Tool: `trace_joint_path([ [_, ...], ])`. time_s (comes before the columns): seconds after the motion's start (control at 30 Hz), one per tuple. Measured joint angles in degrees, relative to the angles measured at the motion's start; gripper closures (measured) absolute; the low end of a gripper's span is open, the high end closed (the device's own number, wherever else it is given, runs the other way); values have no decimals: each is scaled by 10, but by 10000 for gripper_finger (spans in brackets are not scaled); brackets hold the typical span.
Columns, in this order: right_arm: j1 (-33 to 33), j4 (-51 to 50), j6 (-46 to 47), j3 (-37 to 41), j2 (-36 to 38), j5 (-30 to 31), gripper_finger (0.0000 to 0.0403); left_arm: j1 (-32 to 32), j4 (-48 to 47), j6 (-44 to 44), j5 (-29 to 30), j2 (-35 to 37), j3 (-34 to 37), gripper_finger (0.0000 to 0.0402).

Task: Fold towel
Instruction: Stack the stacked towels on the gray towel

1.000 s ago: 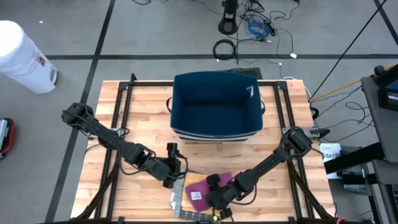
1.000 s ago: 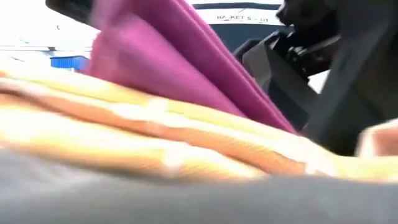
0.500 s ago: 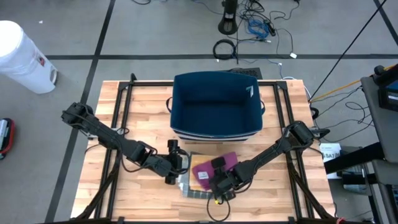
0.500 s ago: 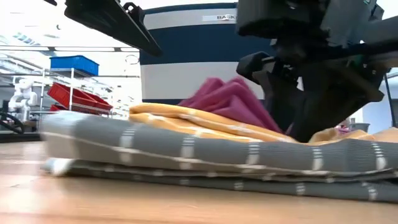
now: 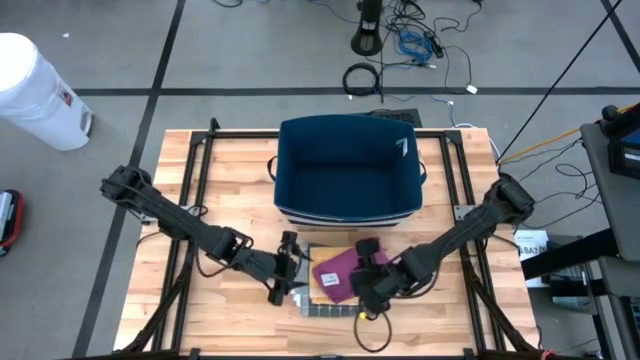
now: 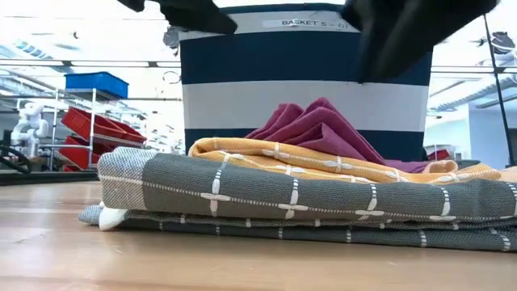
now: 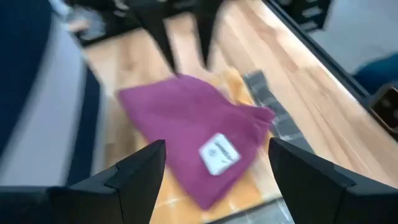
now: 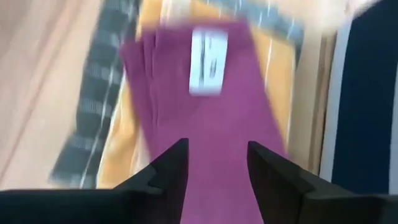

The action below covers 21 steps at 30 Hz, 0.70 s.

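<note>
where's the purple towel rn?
High view: the purple towel lies on top of the yellow towel and grey towel stack, just in front of the blue basket, between both grippers.

The top towel [image 6: 319,121] is magenta with a white label [image 7: 219,153]. The towel under it [image 6: 323,164] is mustard yellow crossed by thin white lines. The lowest towel [image 6: 283,198] is grey with a white grid. The basket [image 5: 347,168] at 12 o'clock is navy with a white band. The desk [image 5: 455,325] is pale striped wood.
</note>
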<state>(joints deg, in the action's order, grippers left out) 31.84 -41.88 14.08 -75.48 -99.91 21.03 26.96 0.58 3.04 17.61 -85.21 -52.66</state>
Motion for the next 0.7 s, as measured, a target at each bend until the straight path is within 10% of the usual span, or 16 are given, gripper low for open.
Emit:
trace_joint_path([
  [0.7,99,92,243,217,-6,102,243,-15,171,30,-67,-128,1,111],
])
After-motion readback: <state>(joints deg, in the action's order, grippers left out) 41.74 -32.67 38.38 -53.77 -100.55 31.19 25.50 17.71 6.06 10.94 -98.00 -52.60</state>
